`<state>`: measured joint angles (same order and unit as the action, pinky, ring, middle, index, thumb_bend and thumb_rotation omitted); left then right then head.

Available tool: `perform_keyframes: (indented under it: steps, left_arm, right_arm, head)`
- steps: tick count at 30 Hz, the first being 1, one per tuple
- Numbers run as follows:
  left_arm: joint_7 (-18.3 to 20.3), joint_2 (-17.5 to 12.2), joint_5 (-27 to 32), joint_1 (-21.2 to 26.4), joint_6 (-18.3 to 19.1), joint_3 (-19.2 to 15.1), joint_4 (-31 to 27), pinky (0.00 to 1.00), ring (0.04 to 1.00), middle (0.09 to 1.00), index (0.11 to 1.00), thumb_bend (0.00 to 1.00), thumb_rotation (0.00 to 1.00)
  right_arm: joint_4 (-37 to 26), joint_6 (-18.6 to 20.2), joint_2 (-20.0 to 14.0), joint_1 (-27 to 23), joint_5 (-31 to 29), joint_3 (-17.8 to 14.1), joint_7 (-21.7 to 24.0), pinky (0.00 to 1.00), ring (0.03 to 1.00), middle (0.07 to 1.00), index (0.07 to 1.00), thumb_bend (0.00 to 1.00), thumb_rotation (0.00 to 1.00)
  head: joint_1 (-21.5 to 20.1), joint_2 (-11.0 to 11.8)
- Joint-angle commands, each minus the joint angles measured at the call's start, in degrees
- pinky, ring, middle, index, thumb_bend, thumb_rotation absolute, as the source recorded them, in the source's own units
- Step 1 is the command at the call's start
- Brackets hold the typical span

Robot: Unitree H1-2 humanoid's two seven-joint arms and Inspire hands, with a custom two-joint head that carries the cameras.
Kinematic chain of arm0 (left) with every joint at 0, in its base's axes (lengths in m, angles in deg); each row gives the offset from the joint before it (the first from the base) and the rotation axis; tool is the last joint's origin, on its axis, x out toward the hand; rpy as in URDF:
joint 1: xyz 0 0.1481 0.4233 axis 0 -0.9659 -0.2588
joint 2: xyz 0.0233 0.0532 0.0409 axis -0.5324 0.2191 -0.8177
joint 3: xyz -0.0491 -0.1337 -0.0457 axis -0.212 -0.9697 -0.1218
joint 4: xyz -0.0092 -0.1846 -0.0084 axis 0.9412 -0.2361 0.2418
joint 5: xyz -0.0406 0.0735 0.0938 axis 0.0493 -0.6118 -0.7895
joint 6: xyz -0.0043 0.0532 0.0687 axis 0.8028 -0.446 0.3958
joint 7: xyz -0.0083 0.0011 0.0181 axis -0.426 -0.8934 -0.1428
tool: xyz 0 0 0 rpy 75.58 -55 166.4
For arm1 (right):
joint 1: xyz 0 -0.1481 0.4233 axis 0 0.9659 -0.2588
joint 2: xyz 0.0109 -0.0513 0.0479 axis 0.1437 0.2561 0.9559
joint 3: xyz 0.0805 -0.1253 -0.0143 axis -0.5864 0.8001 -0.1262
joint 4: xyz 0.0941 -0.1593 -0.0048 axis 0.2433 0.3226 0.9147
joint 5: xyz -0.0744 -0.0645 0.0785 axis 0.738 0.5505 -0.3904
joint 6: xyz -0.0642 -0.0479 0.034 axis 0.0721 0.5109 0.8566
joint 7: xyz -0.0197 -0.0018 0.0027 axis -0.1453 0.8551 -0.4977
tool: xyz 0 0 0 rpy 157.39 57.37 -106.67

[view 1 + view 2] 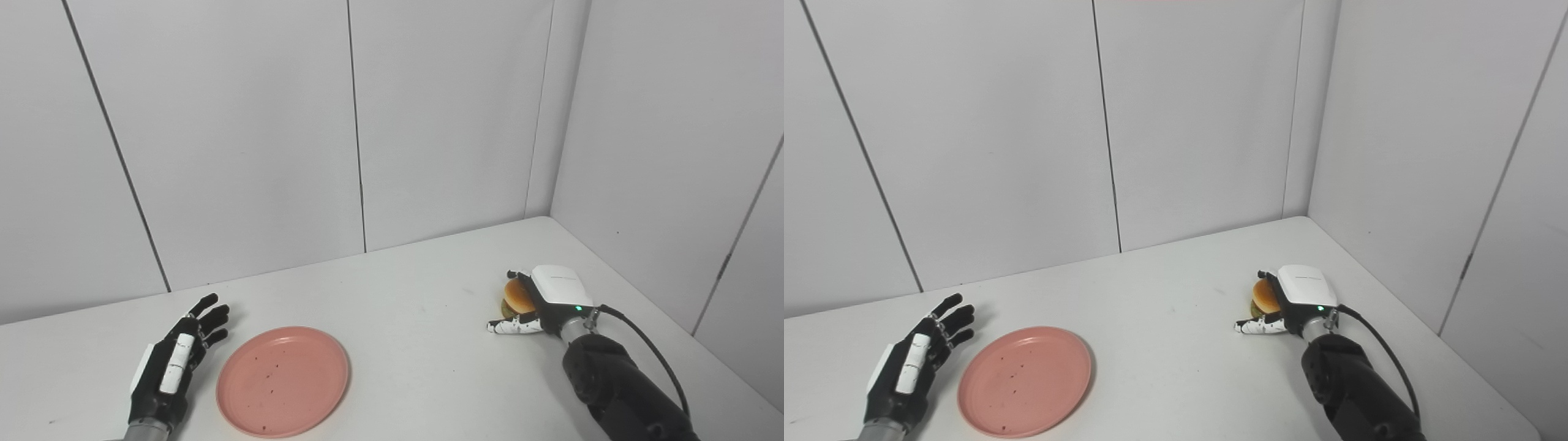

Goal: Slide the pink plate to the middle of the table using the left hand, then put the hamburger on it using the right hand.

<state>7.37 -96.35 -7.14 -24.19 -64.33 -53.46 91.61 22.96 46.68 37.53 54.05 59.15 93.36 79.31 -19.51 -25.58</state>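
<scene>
Left eye view: we judge the right hand (545, 300), fingers (507, 327) cupping the hamburger (517, 294), should firm its hold before lifting toward the pink plate (283, 381); left hand (177, 361) released.

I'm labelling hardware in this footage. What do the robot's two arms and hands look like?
The left hand is black, with white plates along its back and side and a silver-grey wrist. The right hand has a white back cover bearing faint grey lettering and a green light, a black body and white fingers. A black cable loops from its silver wrist along the black forearm.
</scene>
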Motion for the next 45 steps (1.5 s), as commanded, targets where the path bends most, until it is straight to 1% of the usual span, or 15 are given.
perform_keyframes:
  steps: [1,7,11,12,13,15,19,23,25,28,32,37,40,41,45]
  left_arm:
    - [-0.4,0.2,-0.2,-4.2,-0.5,0.1,1.9,0.83,0.852,0.81,0.815,0.91,0.83]
    - [-0.8,0.1,-0.5,-4.6,0.2,0.3,0.9,0.82,0.854,0.812,0.813,0.91,0.83]
    - [-0.8,0.0,-0.5,-4.9,0.5,0.5,0.2,0.83,0.855,0.811,0.815,0.91,0.84]
    - [-0.8,-0.1,-0.5,-5.0,0.6,0.5,0.0,0.83,0.855,0.811,0.815,0.91,0.84]
    - [-0.9,-0.1,-0.6,-5.1,0.8,0.6,-0.2,0.83,0.856,0.811,0.814,0.91,0.83]
    - [-0.9,-0.1,-0.5,-5.1,1.0,0.6,-0.4,0.83,0.854,0.808,0.81,0.91,0.83]
    - [-0.9,-0.2,-0.5,-5.2,1.3,0.6,-0.6,0.83,0.851,0.809,0.811,0.91,0.83]
    - [-0.8,-0.2,-0.5,-5.0,1.1,0.7,-0.1,0.82,0.851,0.81,0.81,0.91,0.83]
    - [-0.8,-0.2,-0.5,-5.0,1.1,0.7,-0.1,0.82,0.849,0.809,0.811,0.9,0.83]
    - [-0.9,0.0,-0.5,-5.1,1.1,0.7,-0.2,0.83,0.853,0.807,0.811,0.9,0.83]
    - [-1.1,0.2,-0.6,-5.2,1.1,0.9,-0.5,0.83,0.855,0.808,0.813,0.9,0.83]
    - [-1.4,0.5,-0.9,-5.2,1.5,1.2,-1.0,0.84,0.856,0.805,0.817,0.9,0.83]
    - [-1.8,0.9,-1.0,-5.3,2.1,1.2,-1.7,0.84,0.855,0.802,0.817,0.91,0.82]
    - [-2.0,1.1,-1.2,-5.4,2.3,1.2,-2.1,0.85,0.858,0.805,0.815,0.91,0.82]
    - [-2.8,1.9,-2.0,-5.8,3.1,1.8,-3.8,0.85,0.863,0.812,0.815,0.92,0.83]
  right_arm:
    - [-0.6,-1.2,-1.0,-1.9,-0.7,0.1,0.0,0.48,0.596,0.698,0.701,0.66,0.61]
    - [-0.1,-0.9,-1.0,-1.8,-1.7,0.1,-0.2,0.46,0.566,0.664,0.637,0.62,0.61]
    - [0.3,-1.0,-0.8,-1.6,-2.7,-0.3,-0.5,0.41,0.498,0.596,0.559,0.58,0.46]
    - [0.6,-1.3,-0.8,-1.5,-2.8,-0.3,-0.9,0.41,0.496,0.594,0.557,0.57,0.46]
    - [0.9,-1.6,-0.9,-1.5,-2.9,-0.2,-1.2,0.38,0.464,0.559,0.524,0.54,0.31]
    - [1.9,-2.5,-1.0,-1.5,-3.3,0.0,-2.2,0.35,0.425,0.515,0.496,0.51,0.19]
    - [3.1,-2.7,-1.0,-1.6,-3.7,0.4,-3.2,0.32,0.393,0.482,0.487,0.5,0.15]
    - [3.4,-2.9,-1.3,-1.7,-3.9,0.9,-3.4,0.33,0.405,0.491,0.489,0.5,0.14]
    - [3.3,-3.3,-1.4,-1.6,-4.1,0.9,-3.7,0.3,0.38,0.457,0.498,0.51,0.04]
    - [2.0,-3.4,-1.7,-1.6,-4.2,1.1,-3.4,0.36,0.441,0.477,0.497,0.52,0.01]
    - [-1.1,-3.2,-2.1,-1.4,-3.9,1.2,-3.1,0.39,0.478,0.499,0.485,0.52,0.0]
    - [-9.7,-3.8,-2.0,-0.9,-4.1,0.6,-1.8,0.32,0.394,0.451,0.503,0.52,0.01]
    - [-15.8,-3.3,-1.5,-1.4,-3.5,0.6,0.0,0.33,0.416,0.454,0.51,0.52,0.01]
    - [-18.0,-3.1,-1.3,-1.7,-3.3,0.5,0.8,0.3,0.37,0.431,0.519,0.51,0.01]
    - [-23.5,-2.7,-0.3,-2.4,-2.4,0.4,3.2,0.28,0.344,0.421,0.517,0.51,0.01]
  head:
    - [0.0,-0.1]
    - [0.0,-0.5]
    - [0.0,-0.6]
    - [0.0,-0.8]
    - [0.0,-0.8]
    - [0.0,-0.8]
    - [0.0,-0.9]
    - [0.1,-0.9]
    - [0.2,-0.8]
    - [0.6,-0.9]
    - [1.4,-1.1]
    - [2.5,-1.4]
    - [4.0,-1.6]
    - [4.5,-1.6]
    - [7.1,-2.0]
